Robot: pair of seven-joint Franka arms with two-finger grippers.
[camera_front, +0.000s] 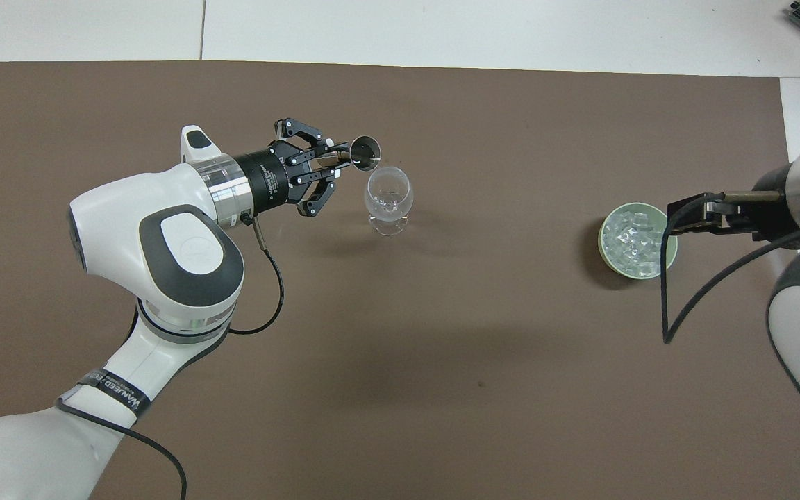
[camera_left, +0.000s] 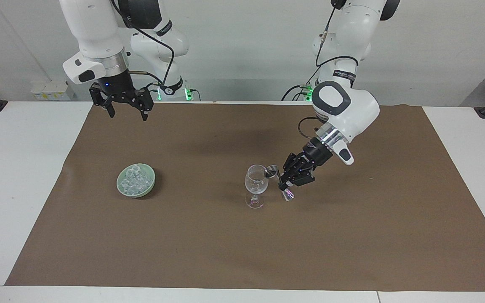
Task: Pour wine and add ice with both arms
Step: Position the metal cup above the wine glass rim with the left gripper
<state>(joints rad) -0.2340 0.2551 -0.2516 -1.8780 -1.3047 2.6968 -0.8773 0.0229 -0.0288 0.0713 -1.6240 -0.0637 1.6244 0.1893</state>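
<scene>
Now left gripper (camera_left: 283, 184) tilting jigger (camera_left: 273, 171), wine glass (camera_left: 255, 180)

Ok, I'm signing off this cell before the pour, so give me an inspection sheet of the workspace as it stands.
Surface: brown mat on a white table.
Job's things: wine glass upright on the mat; green bowl heaped with ice toward the right arm's end.
Clutter: nothing seen.
Grippers: left gripper shut on a metal jigger, tilted beside the glass rim; right gripper open, waiting above the mat by the green bowl.
Cables: black cable looping off the left wrist; another hangs from the right arm near the bowl.
Surroundings: white wall, green lights at the bases.
</scene>
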